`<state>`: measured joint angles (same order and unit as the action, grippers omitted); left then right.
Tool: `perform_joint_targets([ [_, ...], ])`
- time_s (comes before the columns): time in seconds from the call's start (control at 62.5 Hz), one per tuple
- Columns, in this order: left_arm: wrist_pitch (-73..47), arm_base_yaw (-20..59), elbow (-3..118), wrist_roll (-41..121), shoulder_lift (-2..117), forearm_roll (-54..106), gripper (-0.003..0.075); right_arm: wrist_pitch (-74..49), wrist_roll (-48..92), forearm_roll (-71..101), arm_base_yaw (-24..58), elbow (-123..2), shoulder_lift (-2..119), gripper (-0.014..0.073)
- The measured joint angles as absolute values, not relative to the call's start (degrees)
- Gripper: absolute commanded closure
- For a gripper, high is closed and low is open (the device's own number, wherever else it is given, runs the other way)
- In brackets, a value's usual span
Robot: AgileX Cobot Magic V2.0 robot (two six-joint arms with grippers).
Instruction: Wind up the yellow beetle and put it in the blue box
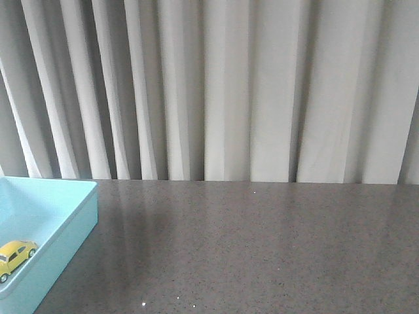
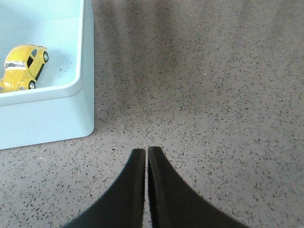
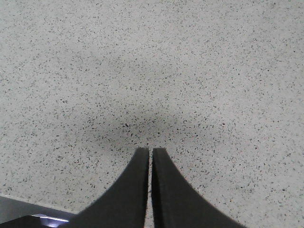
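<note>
The yellow beetle [image 1: 16, 255] rests on its wheels inside the blue box [image 1: 72, 226] at the left edge of the front view. It also shows in the left wrist view [image 2: 23, 67], on the floor of the blue box [image 2: 85, 71] near a corner. My left gripper [image 2: 146, 151] is shut and empty, above bare table beside the box, apart from it. My right gripper [image 3: 151, 151] is shut and empty over bare speckled table. Neither gripper shows in the front view.
The speckled grey table [image 1: 262, 248] runs from the box to the right edge. A pleated pale curtain [image 1: 229, 91] hangs behind the table's far edge. A dark edge [image 3: 28, 216] shows in a corner of the right wrist view.
</note>
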<state>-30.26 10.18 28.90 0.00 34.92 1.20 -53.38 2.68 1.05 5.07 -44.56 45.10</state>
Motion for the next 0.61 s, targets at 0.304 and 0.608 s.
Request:
perform_joint_targets([
  [0.304,-30.2,10.2,28.9,0.0,34.9,1.3,0.0727,-53.4,2.7,1.0,5.1,-44.6,45.1,0.0601],
  [0.608,-29.1,10.2,27.1,0.0,33.0,1.1,0.0727,-53.4,2.7,1.1,5.1,-44.6,45.1,0.0601],
])
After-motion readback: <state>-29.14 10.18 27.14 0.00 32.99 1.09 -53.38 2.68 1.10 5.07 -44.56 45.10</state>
